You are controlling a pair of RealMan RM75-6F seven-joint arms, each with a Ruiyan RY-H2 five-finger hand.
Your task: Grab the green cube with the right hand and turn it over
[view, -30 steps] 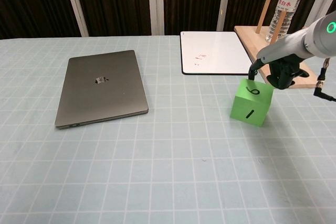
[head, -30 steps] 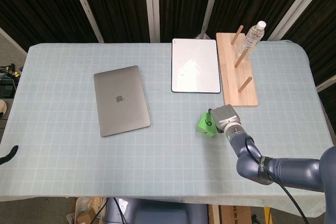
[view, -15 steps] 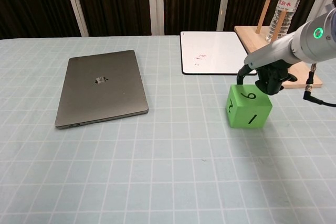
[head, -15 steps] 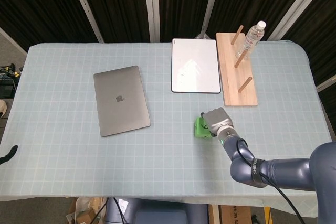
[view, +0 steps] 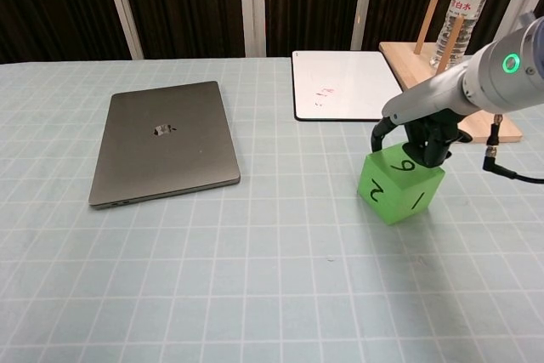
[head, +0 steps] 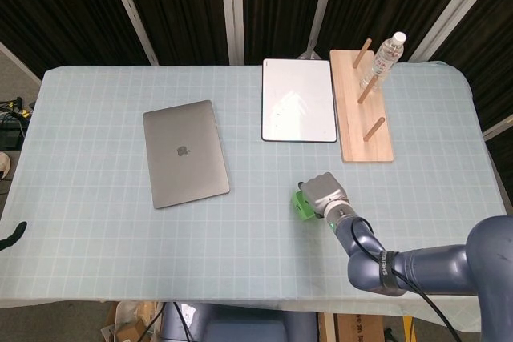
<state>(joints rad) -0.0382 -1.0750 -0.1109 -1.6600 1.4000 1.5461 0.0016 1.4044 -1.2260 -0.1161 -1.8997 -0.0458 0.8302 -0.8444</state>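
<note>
The green cube (view: 399, 183) with black numerals is tilted on the table's right half, right of the laptop. Its faces show a 6 or 9, a 2 and a 1. My right hand (view: 422, 132) comes down on it from above and behind, and the dark fingers grip its top edge. In the head view the grey wrist covers most of the cube (head: 299, 203) and hides the fingers. A dark shape (head: 12, 236) at the table's left edge may be my left hand; its fingers cannot be made out.
A shut grey laptop (head: 184, 152) lies left of centre. A whiteboard (head: 298, 100) lies at the back. To its right, a wooden peg rack (head: 361, 110) carries a water bottle (head: 382, 59). A pale grid cloth covers the table (head: 112, 222).
My right hand has carried the cube leftward and nearer to me. The cube has turned in the grip, so the 2 face now shows, and it sits tilted.
</note>
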